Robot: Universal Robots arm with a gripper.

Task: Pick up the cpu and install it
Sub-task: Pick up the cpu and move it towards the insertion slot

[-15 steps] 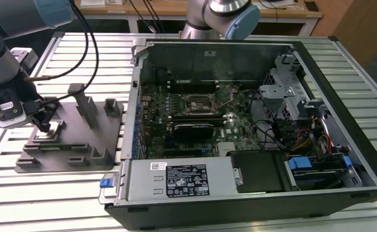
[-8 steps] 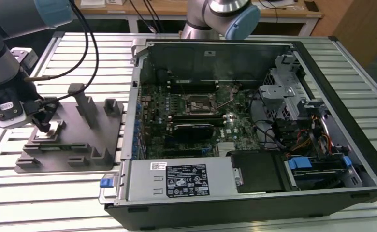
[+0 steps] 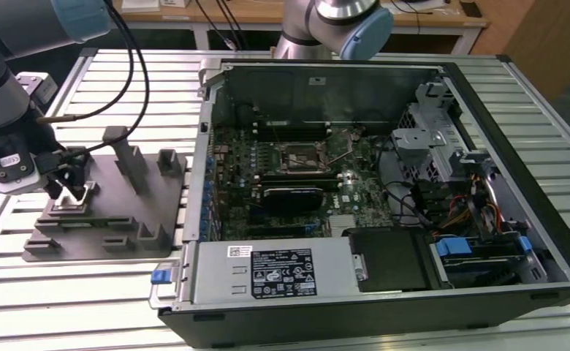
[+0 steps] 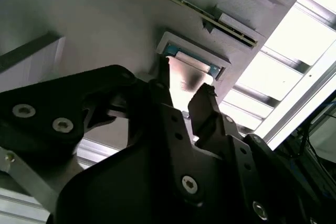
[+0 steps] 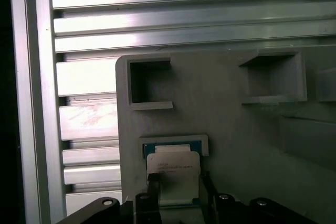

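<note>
Pincer (image 5: 179, 180) sat open astride cpu (image 5: 173, 163) in fixture (image 5: 236, 129); I judged square, centred closing on its edges essential.

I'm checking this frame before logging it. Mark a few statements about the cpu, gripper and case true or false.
1. The case is open. True.
2. The gripper hangs inside the case. False: it is at the grey fixture, right by the cpu.
3. The cpu lies in a pocket of the fixture. True.
4. The fixture stands inside the case. False: it stands on the table, to the exterior view's left of the case.
</note>
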